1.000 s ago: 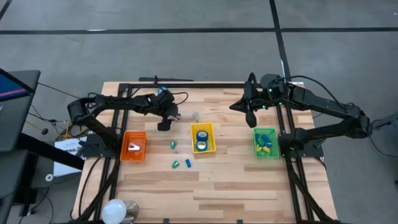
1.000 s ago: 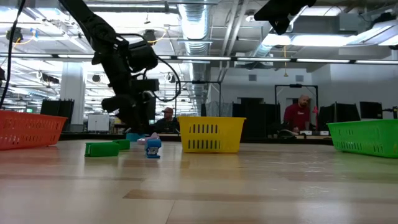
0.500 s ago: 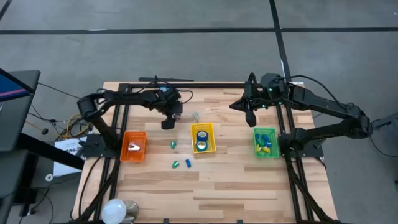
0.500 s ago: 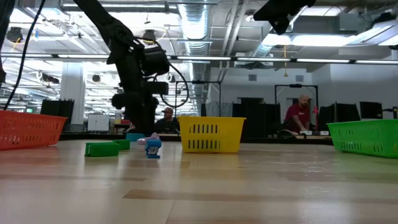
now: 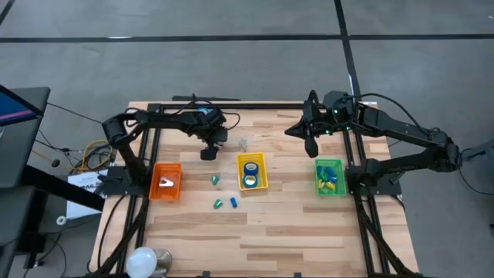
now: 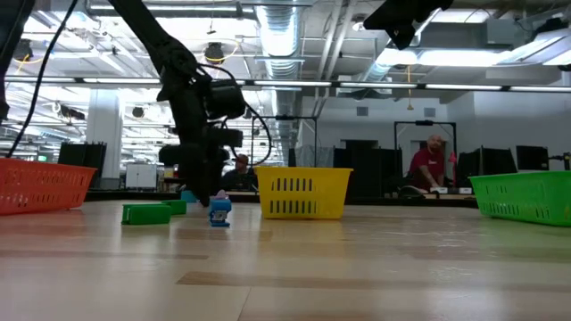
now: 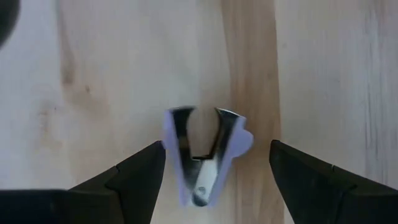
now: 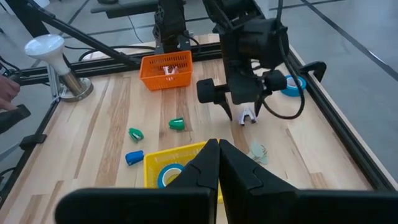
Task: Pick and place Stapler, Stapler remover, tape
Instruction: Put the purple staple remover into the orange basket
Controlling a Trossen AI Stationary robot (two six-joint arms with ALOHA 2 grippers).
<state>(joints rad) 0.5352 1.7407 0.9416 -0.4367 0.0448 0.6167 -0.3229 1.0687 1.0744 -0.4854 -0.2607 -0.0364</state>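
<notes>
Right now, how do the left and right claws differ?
The left claw is open, its fingers either side of a pale staple remover on the wood; the right claw is shut and holds nothing. The left one sits low near the table, left of the yellow bin; the right one hangs high near the green bin. Both are dark and two-fingered.

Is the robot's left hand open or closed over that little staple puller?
Open. The left hand has its fingers spread on either side of the staple puller, not touching it.
</notes>
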